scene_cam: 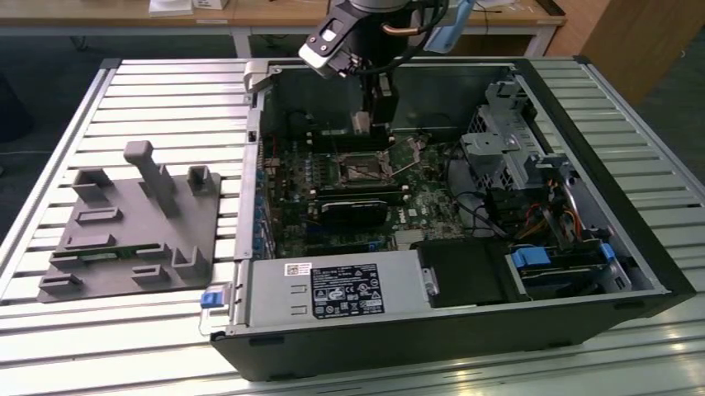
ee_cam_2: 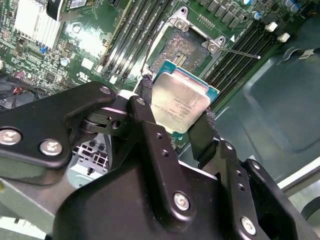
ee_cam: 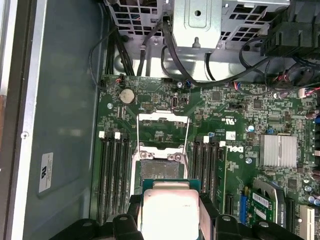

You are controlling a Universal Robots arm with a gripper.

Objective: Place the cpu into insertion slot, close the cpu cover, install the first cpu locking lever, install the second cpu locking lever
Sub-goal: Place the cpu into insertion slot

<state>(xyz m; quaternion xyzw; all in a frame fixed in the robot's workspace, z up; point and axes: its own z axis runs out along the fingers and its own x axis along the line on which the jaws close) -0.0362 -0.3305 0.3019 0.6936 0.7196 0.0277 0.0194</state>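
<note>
on a slatted metal table (scene_cam: 165, 91) lies an open computer case (scene_cam: 441, 351); inside, the gripper (ee_cam_2: 177, 105) clenches the cpu (ee_cam_2: 182, 100) close over the bare insertion slot (ee_cam_2: 182, 50), with the cpu cover (ee_cam: 162, 117) swung open.

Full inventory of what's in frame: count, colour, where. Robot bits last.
slatted table: one, silver, under everything
computer case: one, black, open, on the table
fixture: one, grey, on the table, at the exterior view's left of the case
power supply: one, silver with black label, in the case
motherboard: one, green, in the case
insertion slot: one, dark, on the motherboard, empty
cpu cover: one, silver, swung open
cpu: one, silver-grey, held near the slot
gripper: one, black, shut on the cpu
arm: one, dark, over the case
</note>
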